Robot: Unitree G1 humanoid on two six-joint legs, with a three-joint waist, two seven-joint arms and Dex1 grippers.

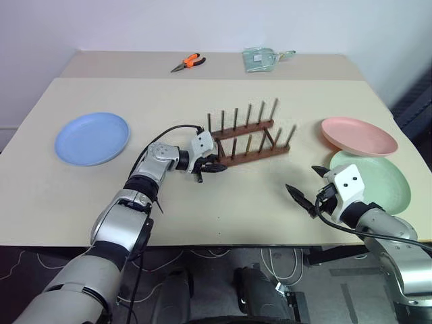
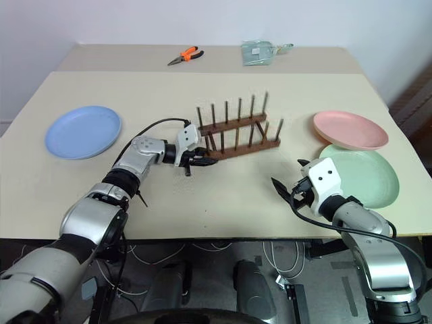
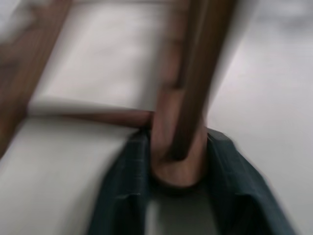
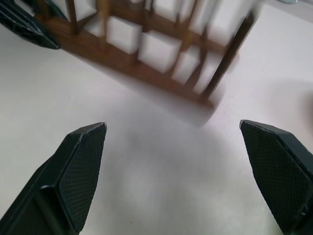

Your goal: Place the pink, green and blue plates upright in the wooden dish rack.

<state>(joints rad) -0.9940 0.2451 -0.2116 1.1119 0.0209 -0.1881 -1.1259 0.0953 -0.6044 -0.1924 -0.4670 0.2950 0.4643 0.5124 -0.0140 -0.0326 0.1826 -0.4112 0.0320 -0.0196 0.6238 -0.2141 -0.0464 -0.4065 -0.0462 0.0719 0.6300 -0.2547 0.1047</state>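
Plates are all still flat on the table (image 1: 81,196), so none of the three placements looks done. Taking the wooden dish rack (image 1: 248,140) as landmark: its pegs stand empty, the blue plate (image 1: 92,138) lies well apart on its left, the pink plate (image 1: 358,135) lies off to its right, and the green plate (image 1: 378,179) sits just nearer than the pink one, whose rim overlaps it. The left gripper (image 1: 210,167) is at the rack's near left end, its fingers (image 3: 122,191) clamped on the end of the near base bar, apparently to steady or shift the rack. The right gripper (image 1: 307,185) hovers empty with jaws wide apart, near the green plate and nearer than the rack. All three plates remain to be picked up and slotted upright.
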